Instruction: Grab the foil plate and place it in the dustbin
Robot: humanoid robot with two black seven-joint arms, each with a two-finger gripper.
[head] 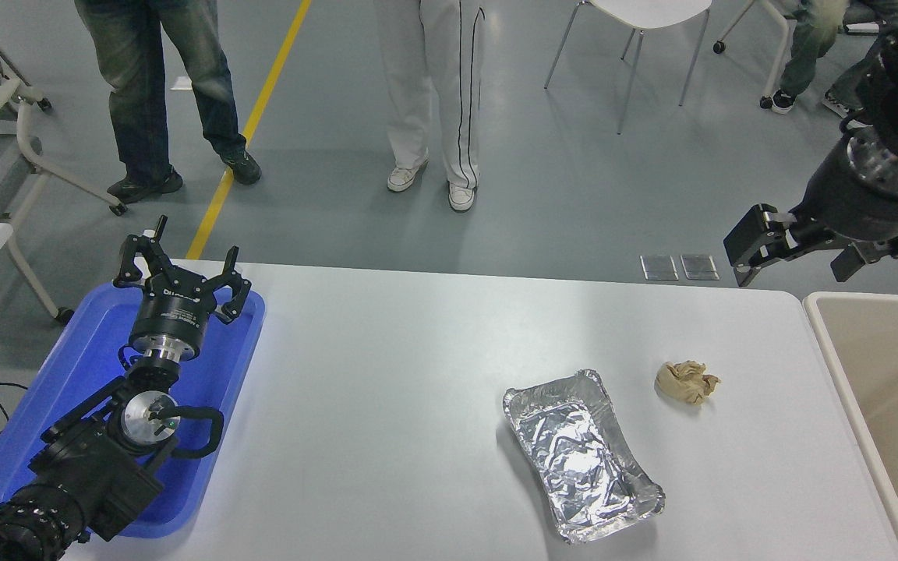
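Note:
The foil plate [580,454] is a shiny crinkled silver tray lying flat on the white table, right of centre near the front edge. The dustbin [870,436], beige with a thick rim, stands against the table's right end and is cut off by the picture edge. My right gripper [796,262] hangs open and empty high above the table's far right corner, well away from the plate. Parked over the blue tray at the lower left is my left gripper [182,270], open and holding nothing.
A small crumpled tan paper ball [686,381] lies between the foil plate and the dustbin. The blue tray [67,374] sits on the table's left end. Beyond the far edge are people's legs [433,93] and a white chair [636,47].

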